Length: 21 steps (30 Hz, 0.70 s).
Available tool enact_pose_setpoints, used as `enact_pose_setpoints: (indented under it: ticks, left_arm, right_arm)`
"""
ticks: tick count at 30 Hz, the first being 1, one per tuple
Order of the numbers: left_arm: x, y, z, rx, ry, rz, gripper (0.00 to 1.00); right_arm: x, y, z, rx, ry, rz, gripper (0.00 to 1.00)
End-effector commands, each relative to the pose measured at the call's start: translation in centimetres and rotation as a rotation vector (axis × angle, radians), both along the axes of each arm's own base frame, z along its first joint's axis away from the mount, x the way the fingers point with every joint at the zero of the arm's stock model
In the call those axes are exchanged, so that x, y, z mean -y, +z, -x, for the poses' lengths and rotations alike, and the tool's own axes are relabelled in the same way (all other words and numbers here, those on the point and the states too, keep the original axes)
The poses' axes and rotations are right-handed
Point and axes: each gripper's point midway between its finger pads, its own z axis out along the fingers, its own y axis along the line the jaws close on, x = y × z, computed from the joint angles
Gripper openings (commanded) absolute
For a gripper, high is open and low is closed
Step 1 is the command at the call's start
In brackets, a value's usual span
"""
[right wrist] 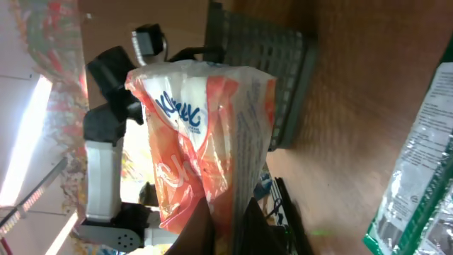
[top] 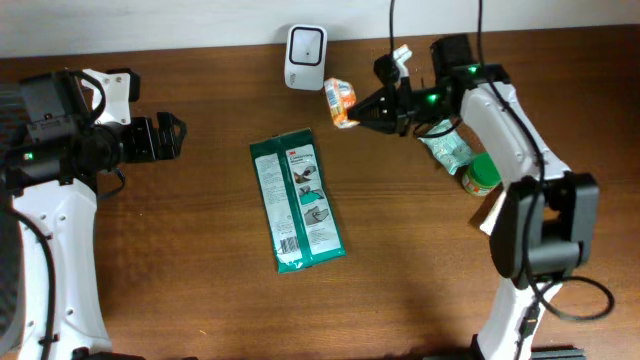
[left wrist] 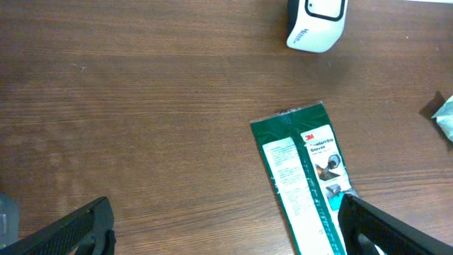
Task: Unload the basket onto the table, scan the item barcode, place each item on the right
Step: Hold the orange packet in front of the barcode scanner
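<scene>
- The packet [top: 341, 102], orange and white, sits at the tip of the right pincer [top: 362, 112], at the far side of the tabletop [top: 200, 290], right of middle.
- The right pincer is pressed together on the packet's right edge. In the wrist view its dark fingers [right wrist: 212, 230] pinch the lower end of the packet [right wrist: 205, 134].
- The scanner [top: 305, 45], white, stands against the far edge, near the packet and to its left, with a gap of bare wood between them. Nothing lies in that gap.
- The green pack [top: 298, 200] lies flat mid-tabletop, nearer than the packet and apart from it. Its long axis runs far to near, tilted a little.
- Under the right arm lie a pale green wrapper [top: 447, 150] and a green-lidded jar [top: 482, 173], just beside each other.
- The left pincer [top: 172, 137] is spread wide at the left side, well apart from the packet. Its wrist view shows the green pack [left wrist: 304, 177] and the scanner [left wrist: 316, 25] ahead.
- Seen from above, the packet's long axis runs far to near, leaning slightly right toward the near end.
- In the right wrist view its face with blue script is turned to the camera, with fine print on the adjoining panel. No barcode can be made out.
</scene>
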Motion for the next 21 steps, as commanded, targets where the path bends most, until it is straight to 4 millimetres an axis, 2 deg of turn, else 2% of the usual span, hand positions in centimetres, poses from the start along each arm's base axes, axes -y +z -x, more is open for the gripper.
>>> enact_pose_setpoints:
  ticks: [1, 3, 4, 6, 7, 8, 10, 11, 13, 15, 17, 19, 21]
  left_arm:
    - [0.2, 0.9, 0.1, 0.027, -0.017, -0.002, 0.99]
    - [0.2, 0.9, 0.1, 0.026, -0.017, -0.001, 0.99]
    - [0.2, 0.9, 0.1, 0.027, -0.017, -0.002, 0.99]
    - [0.2, 0.9, 0.1, 0.026, -0.017, -0.001, 0.99]
    - [0.2, 0.9, 0.1, 0.026, -0.017, -0.001, 0.99]
    - [0.2, 0.8, 0.1, 0.026, -0.017, -0.002, 0.99]
    - [0.2, 0.8, 0.1, 0.026, -0.017, -0.002, 0.99]
    - [0.2, 0.9, 0.1, 0.027, -0.017, -0.002, 0.99]
    - [0.2, 0.8, 0.1, 0.026, -0.017, -0.002, 0.99]
    - [0.2, 0.9, 0.1, 0.026, -0.017, -0.001, 0.99]
    - [0.2, 0.9, 0.1, 0.027, -0.017, -0.002, 0.99]
    - [0.2, 0.8, 0.1, 0.026, -0.017, -0.002, 0.99]
    - [0.2, 0.9, 0.1, 0.026, -0.017, -0.001, 0.99]
  right_arm:
    - [0.3, 3.9, 1.4, 0.072, 0.006, -0.038, 0.04]
    - [0.3, 4.3, 1.5, 0.082, 0.007, -0.038, 0.04]
    - [0.0, 3.2, 1.2, 0.085, -0.009, 0.023, 0.04]
    - [-0.9, -1.1, 0.2, 0.101, -0.065, 0.281, 0.04]
    - [-1.2, -4.4, -0.4, 0.087, -0.12, 0.497, 0.04]
    - [-1.1, -6.6, -1.0, 0.081, -0.173, 0.657, 0.04]
    - [-0.8, -8.4, -1.7, 0.114, -0.241, 0.854, 0.04]
    - [-0.2, -8.0, -2.8, 0.163, -0.296, 0.937, 0.04]
    - [0.8, -5.2, -6.3, 0.34, -0.426, 1.072, 0.04]
    - [0.7, -1.5, -11.1, 0.662, -0.602, 1.23, 0.04]
    - [-0.8, 0.5, -14.2, 0.939, -0.689, 1.348, 0.04]
    - [-2.1, 0.9, -17.5, 1.172, -0.731, 1.443, 0.04]
    - [-3.5, -1.6, -20.6, 1.368, -0.679, 1.517, 0.04]
